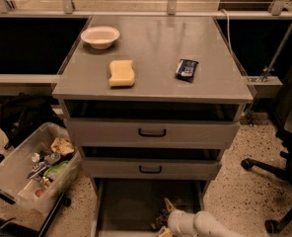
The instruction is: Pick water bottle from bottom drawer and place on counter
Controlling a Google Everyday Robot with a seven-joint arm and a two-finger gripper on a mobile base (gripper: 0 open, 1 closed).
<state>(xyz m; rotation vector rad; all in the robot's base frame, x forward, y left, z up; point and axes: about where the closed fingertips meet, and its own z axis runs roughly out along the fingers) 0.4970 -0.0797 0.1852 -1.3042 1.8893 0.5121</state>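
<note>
**Gripper down in open bottom drawer, bottle not made out**

We cannot pick out the bottle. The only clutter in the bottom drawer (128, 204) is a dark, yellowish jumble at the front right, right at the gripper (163, 217), and we can't tell what is bottle there. The drawer is pulled out, with a bare grey floor on its left side. The gripper sits low inside it, on the white arm (201, 224) coming in from the lower right. It is wide open, but we can't tell whether it is holding anything.

Above, the two shallower drawers (152, 132) are slightly ajar. The counter (156, 33) carries a yellow sponge (122, 73) left of centre, a white bowl (100, 36) behind it and a dark packet (187, 69) to the right, all well apart. On the floor to the left we see a clear bin (13, 179) of odds and ends and a black bag (25, 115). A chair base (269, 169) is at right.
</note>
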